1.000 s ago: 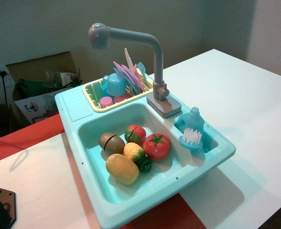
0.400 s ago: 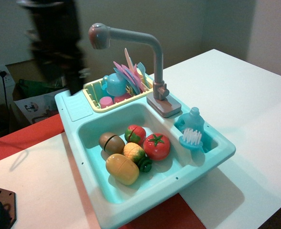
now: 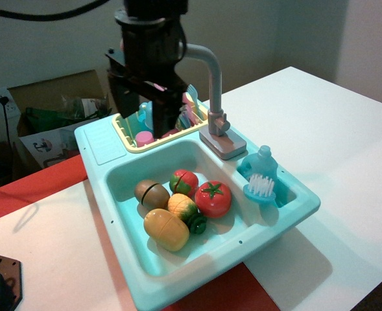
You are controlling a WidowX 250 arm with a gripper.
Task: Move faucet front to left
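The grey toy faucet [image 3: 214, 87] stands upright on its flat grey base [image 3: 224, 143] at the back right of the teal sink [image 3: 100, 146]. Its spout [image 3: 200, 53] reaches left, and the rounded head is hidden behind my gripper. My black gripper [image 3: 145, 109] hangs over the left end of the spout, in front of the dish rack. Its two fingers [image 3: 122, 97] stand apart and hold nothing I can see. I cannot tell whether it touches the spout.
A yellow dish rack [image 3: 127, 137] with plates and a blue cup sits behind the basin. Toy vegetables, among them a tomato [image 3: 213, 198], lie in the basin. A small blue soap bottle [image 3: 262, 159] and a brush [image 3: 261, 186] sit at the right. A cardboard box [image 3: 54, 107] stands behind.
My gripper was out of view 1.0 s ago, came in blurred at the upper left, and now hangs over the faucet's head. The faucet has not moved.
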